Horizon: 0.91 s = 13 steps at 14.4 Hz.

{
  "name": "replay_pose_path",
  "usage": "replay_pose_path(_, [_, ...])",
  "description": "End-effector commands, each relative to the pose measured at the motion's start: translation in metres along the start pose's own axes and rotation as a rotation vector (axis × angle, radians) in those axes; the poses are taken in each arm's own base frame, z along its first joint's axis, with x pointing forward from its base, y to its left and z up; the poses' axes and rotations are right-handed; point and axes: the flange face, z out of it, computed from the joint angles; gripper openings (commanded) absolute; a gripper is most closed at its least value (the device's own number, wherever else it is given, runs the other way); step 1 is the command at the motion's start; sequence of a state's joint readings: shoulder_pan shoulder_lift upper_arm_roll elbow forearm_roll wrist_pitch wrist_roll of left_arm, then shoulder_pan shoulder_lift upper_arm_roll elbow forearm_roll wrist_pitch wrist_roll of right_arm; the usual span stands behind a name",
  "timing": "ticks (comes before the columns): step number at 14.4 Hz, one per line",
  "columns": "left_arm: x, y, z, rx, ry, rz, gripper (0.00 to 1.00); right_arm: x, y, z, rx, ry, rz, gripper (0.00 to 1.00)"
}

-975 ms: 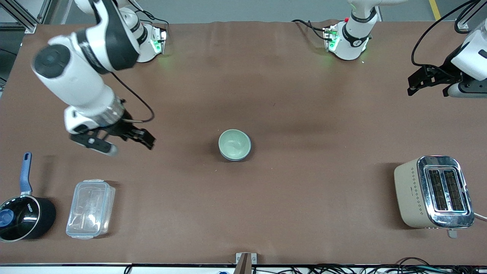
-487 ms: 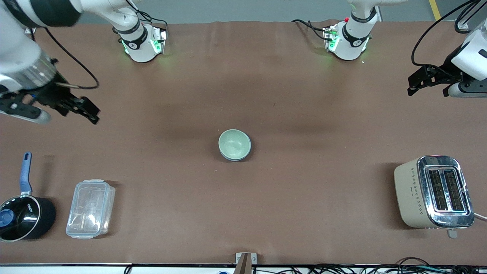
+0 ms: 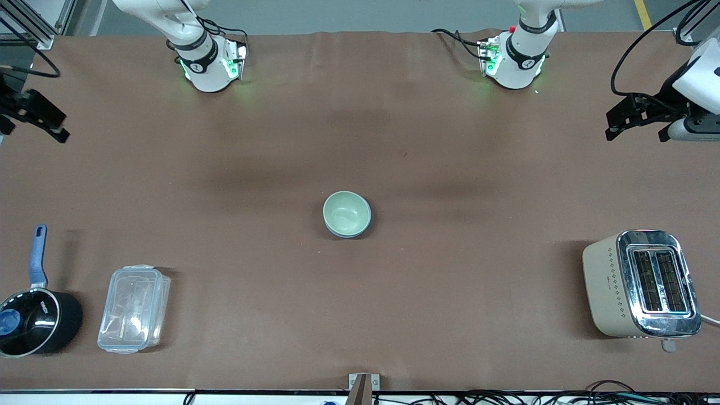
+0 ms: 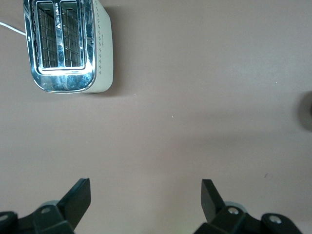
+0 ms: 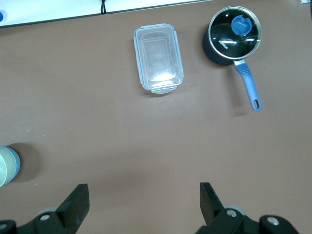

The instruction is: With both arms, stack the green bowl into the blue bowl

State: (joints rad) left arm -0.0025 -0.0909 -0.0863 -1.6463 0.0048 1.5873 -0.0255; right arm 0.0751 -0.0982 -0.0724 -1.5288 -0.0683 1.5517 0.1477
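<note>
The green bowl [image 3: 346, 212] sits inside the blue bowl [image 3: 367, 223] at the middle of the table; only a thin blue edge shows round it. Both also show at the edge of the right wrist view, the green bowl [image 5: 4, 166] with the blue bowl's side [image 5: 17, 163]. My right gripper [image 3: 34, 115] is open and empty, up over the right arm's end of the table, well away from the bowls. My left gripper [image 3: 635, 126] is open and empty over the left arm's end, above bare table. Each wrist view shows its own open gripper, right [image 5: 144, 204] and left [image 4: 145, 202].
A cream and chrome toaster [image 3: 641, 284] stands near the front camera at the left arm's end. A clear plastic lidded box [image 3: 134, 308] and a black saucepan with a blue handle [image 3: 34, 315] lie near the front camera at the right arm's end.
My right arm has swung away from near the bowls out to its own end of the table, gripper open. The left gripper has hardly moved. The bowls have stayed put.
</note>
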Motion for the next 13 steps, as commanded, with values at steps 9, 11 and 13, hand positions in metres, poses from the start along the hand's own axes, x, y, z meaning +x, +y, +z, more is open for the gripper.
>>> replay_pose_path(9, [-0.001,0.001,-0.007,-0.012,0.009,0.007,1.00,-0.005,0.027,0.027,0.033,-0.127,-0.058,1.00])
replay_pose_path(11, [-0.001,0.000,-0.007,-0.014,0.009,0.006,1.00,-0.001,0.025,0.028,0.034,-0.113,-0.064,1.00])
replay_pose_path(13, [-0.001,0.000,-0.007,-0.014,0.008,0.006,1.00,0.008,0.025,0.040,0.033,-0.120,-0.098,1.00])
